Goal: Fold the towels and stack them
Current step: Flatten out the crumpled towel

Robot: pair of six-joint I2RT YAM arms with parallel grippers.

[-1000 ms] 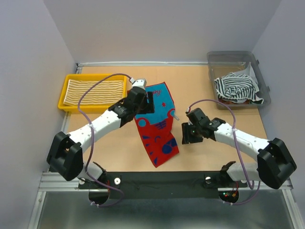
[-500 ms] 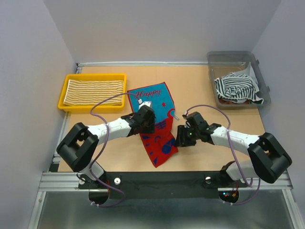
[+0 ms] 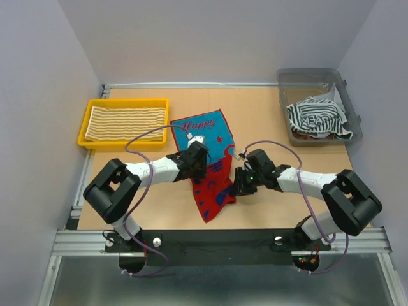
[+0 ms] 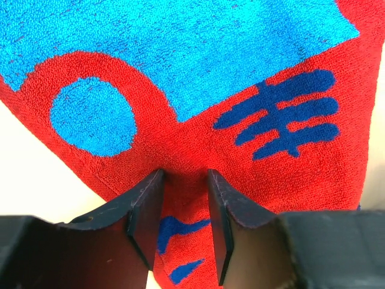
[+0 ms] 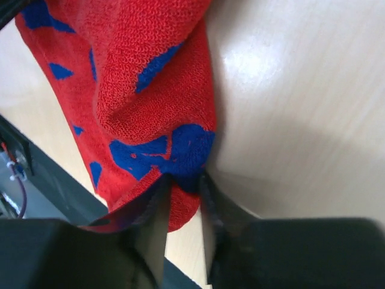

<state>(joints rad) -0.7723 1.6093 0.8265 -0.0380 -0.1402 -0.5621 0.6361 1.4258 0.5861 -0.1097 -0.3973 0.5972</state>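
I see a tan wooden table (image 3: 274, 127), boxed in by plain pale grey walls: back wall (image 3: 217, 38), left wall (image 3: 38, 95), right wall (image 3: 386, 38). Aluminium rail (image 3: 83, 241) runs along the near edge. Light is soft and even, with a mild glare on the wood in my right wrist view.

Lit brightly and evenly from overhead. Shows crisp terry weave on the red-blue towel (image 4: 180, 90) just beyond the left jaws, with the dark fingers (image 4: 141, 217) nearest the lens soft and unfocused. Catches white glare on the table (image 5: 258, 60) beyond the right jaws, a soft grey shadow just beside them. Leaves only faint shadows in the top view.
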